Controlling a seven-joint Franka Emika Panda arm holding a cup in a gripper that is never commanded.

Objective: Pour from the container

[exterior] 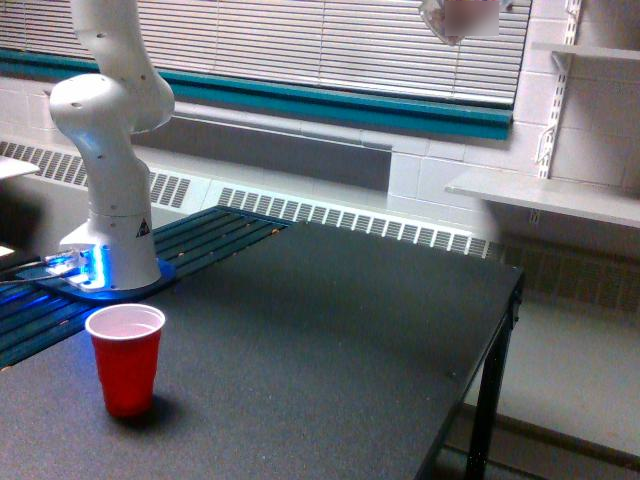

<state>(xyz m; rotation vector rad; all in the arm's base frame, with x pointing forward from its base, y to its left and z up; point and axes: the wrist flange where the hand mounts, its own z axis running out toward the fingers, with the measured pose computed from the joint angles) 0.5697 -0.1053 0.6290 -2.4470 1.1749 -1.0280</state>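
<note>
1. Clear-ish container (462, 18) sits at the very top edge of the exterior view, right of centre, blurred and partly cut off by the frame. It hangs high in front of the window blinds (330, 45), well above the surface (330, 340).
2. Red cup (126, 358) w/ white inside stands upright on the surface at near left, just in front of the robot base (108, 255). It's well apart from the container, both sideways and in height.
3. Progress: pouring looks not yet begun. No stream or spilled pieces visible on the surface; cup interior looks pale, can't tell if anything is in it.
4. Left to do, by my read: bring the container down and across to the left over the cup, then tip it.
5. Orientation: too blurred and cropped to be sure. Visible part shows a paler rounded bit at left and a pinkish-grey body to the right, which hints the long axis may be tilted or near level, not upright. Which end is the mouth I can't tell.
6. Fingers: not visible; gripper is out of frame or lost in the blur, so can't tell if they are pinching the container or how.
7. Arm: only base and lower links show at far left; the rest runs out of the top of the frame.
</note>
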